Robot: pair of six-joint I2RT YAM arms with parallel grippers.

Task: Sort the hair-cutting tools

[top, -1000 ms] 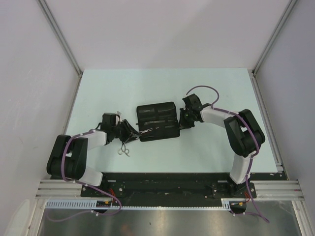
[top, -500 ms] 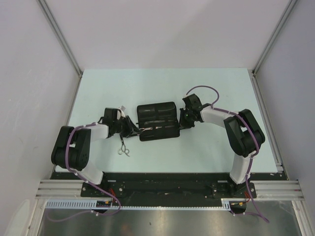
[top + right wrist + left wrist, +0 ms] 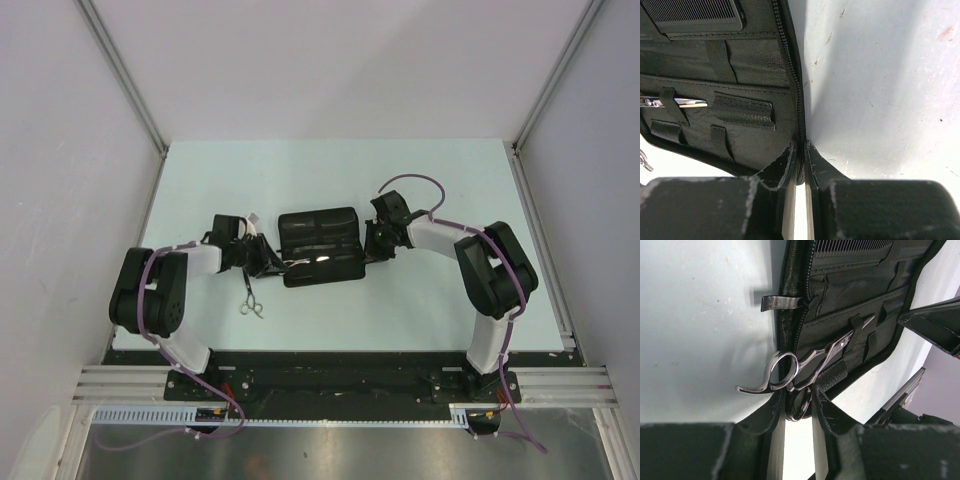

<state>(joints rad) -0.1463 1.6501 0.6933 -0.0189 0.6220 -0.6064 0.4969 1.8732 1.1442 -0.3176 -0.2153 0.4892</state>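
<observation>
The black case (image 3: 320, 230) lies open at mid-table. My left gripper (image 3: 797, 401) is shut on the lower ring of silver scissors (image 3: 807, 360). Their blades point into the case (image 3: 850, 300), with the tip under a strap. In the top view these scissors (image 3: 302, 263) lie at the case's left front edge, beside my left gripper (image 3: 272, 262). A second pair of scissors (image 3: 250, 300) lies loose on the table in front of it. A black comb (image 3: 690, 12) sits in a case pocket. My right gripper (image 3: 800, 150) pinches the case's zipper edge (image 3: 790, 75).
The pale table (image 3: 430, 300) has grey walls on the left, right and far sides. A zipper pull tab (image 3: 782, 302) sticks out of the case's left edge. The arm bases stand on the black rail (image 3: 340, 375) at the near edge.
My left wrist has shifted a little toward the far side and its jaws have narrowed onto the scissors' ring. The right arm and the case have not moved.
</observation>
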